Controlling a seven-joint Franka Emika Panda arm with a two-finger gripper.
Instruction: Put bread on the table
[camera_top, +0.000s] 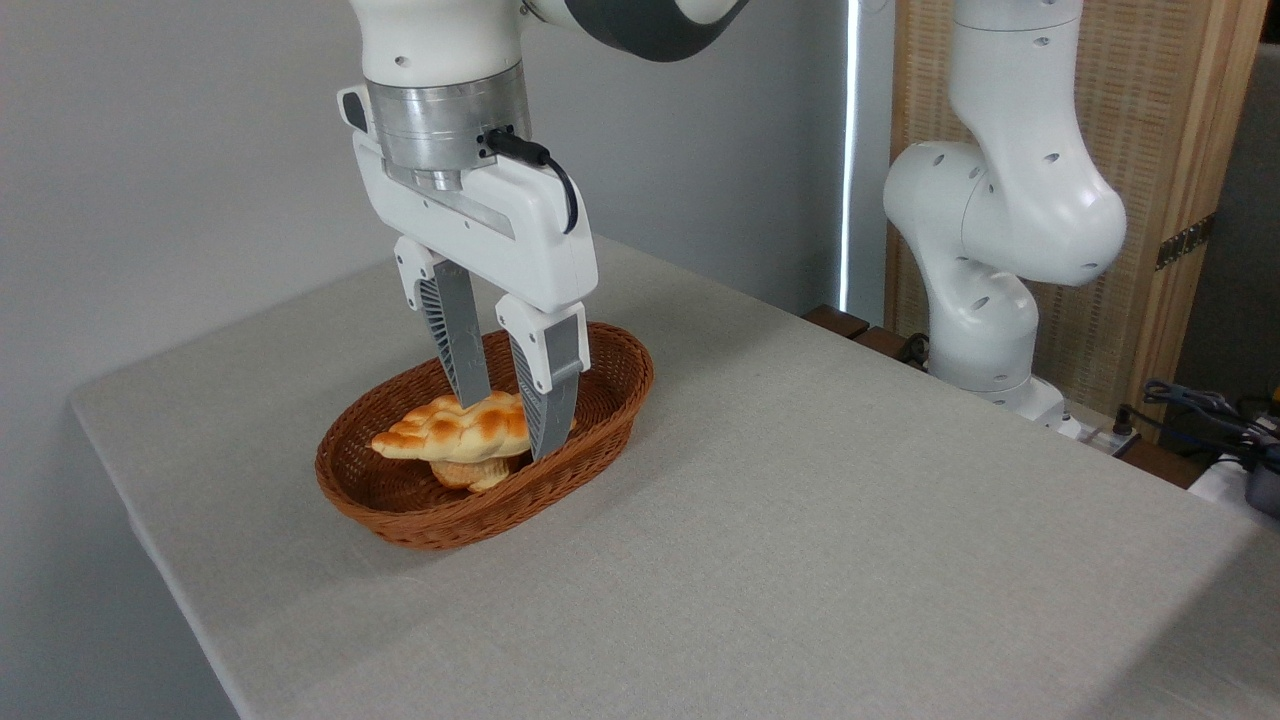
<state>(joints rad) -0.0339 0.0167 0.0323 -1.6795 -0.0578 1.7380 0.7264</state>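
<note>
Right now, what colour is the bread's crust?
Golden-orange with paler seams on the bread, best seen in the fixed camera view.

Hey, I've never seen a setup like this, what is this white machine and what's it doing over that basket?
It is a robot arm, bolted beside a table covered in grey-beige cloth. The one picture comes from a fixed camera looking down across the table from the front. At the arm's end is a gripper with two grey fingers. On the table sits a brown wicker basket. The fingers reach into it and sit on either side of a braided golden bread, which looks raised above another, paler piece of bread underneath. The fingers are wide open, though, so the bread is not gripped.
</note>
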